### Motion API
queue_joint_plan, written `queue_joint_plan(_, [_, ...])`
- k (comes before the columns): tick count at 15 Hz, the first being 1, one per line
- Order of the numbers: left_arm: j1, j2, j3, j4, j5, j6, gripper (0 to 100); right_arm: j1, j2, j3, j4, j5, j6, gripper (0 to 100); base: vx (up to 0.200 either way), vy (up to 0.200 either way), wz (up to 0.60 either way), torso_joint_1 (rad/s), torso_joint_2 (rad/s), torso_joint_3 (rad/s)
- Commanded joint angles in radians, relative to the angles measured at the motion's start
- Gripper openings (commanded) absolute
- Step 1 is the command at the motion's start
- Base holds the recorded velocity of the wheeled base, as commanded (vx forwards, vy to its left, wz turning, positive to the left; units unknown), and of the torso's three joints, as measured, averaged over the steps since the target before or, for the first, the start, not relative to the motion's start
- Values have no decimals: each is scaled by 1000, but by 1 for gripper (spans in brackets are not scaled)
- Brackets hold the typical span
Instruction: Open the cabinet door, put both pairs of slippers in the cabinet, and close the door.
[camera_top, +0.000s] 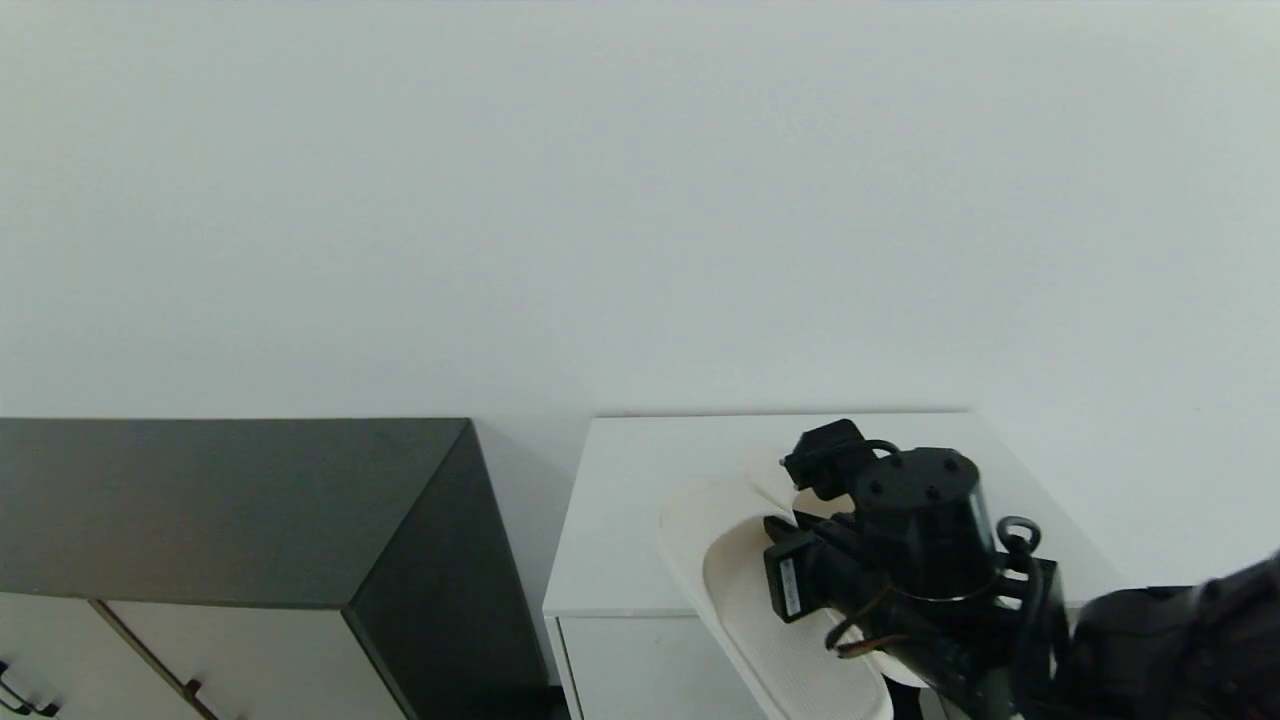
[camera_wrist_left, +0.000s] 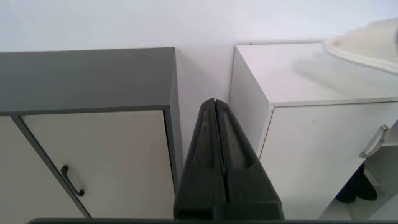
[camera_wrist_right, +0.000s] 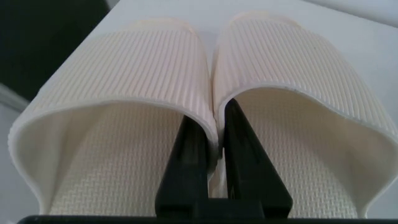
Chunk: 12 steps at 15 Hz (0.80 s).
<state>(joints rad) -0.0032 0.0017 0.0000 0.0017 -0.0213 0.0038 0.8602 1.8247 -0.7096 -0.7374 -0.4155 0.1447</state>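
Note:
A pair of cream slippers (camera_top: 745, 610) is held up above the white cabinet (camera_top: 620, 520), with the heels hanging out past its front edge. My right gripper (camera_wrist_right: 214, 118) has one finger inside each slipper (camera_wrist_right: 124, 81) and is shut on the two inner strap walls, pinching them together. My left gripper (camera_wrist_left: 215, 124) is shut with nothing in it. It hangs in front of the gap between the grey-topped cabinet (camera_wrist_left: 87, 78) and the white cabinet (camera_wrist_left: 298, 74). The white cabinet's door (camera_wrist_left: 317, 149) has a silver handle (camera_wrist_left: 373, 142).
The grey-topped cabinet (camera_top: 230, 500) stands left of the white one and has cream doors with black handles (camera_wrist_left: 71, 180). Something dark (camera_wrist_left: 357, 186) shows low down past the white door's edge. A plain white wall rises behind both cabinets.

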Motion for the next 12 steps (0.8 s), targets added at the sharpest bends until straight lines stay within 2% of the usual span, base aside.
queue_joint_plan(1, [0, 0, 0, 0, 0, -1, 0, 5, -107, 59, 1, 7, -4, 0, 0, 0, 0, 0, 0, 0])
queue_joint_plan(6, [0, 0, 0, 0, 0, -1, 0, 5, -91, 51, 0, 4, -2, 0, 0, 0, 0, 0, 0, 0])
queue_joint_plan(12, [0, 0, 0, 0, 0, -1, 0, 6, -91, 55, 0, 3, -4, 0, -200, 0, 0, 4, 3, 0])
